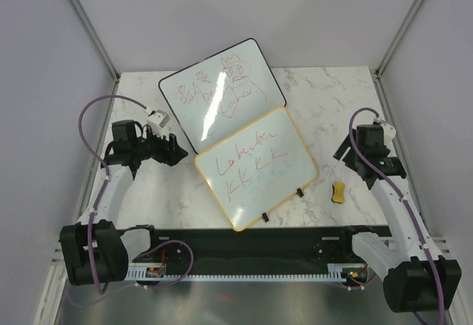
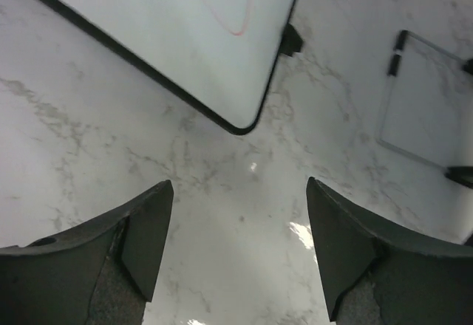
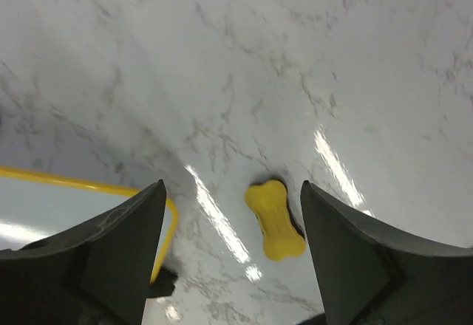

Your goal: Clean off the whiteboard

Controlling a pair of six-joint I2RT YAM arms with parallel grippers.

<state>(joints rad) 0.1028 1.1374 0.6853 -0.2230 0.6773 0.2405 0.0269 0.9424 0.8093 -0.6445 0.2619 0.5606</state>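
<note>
The whiteboard (image 1: 255, 166) has a yellow frame, red writing and two black clips on its near-right edge. It lies flat mid-table, its far corner over the black-framed board. A yellow bone-shaped eraser (image 1: 338, 192) lies on the marble just right of it. My right gripper (image 1: 347, 151) is open and empty, hovering above and behind the eraser. In the right wrist view the eraser (image 3: 275, 219) sits between my open fingers (image 3: 233, 221), with the whiteboard's yellow corner (image 3: 89, 185) at the left. My left gripper (image 1: 174, 151) is open and empty, left of the whiteboard.
A larger black-framed board (image 1: 222, 92) with red scribbles lies behind the whiteboard. Its rounded corner (image 2: 240, 127) shows just ahead of my open left gripper (image 2: 240, 214). White walls enclose the table on three sides. The black arm-base rail (image 1: 251, 240) runs along the near edge.
</note>
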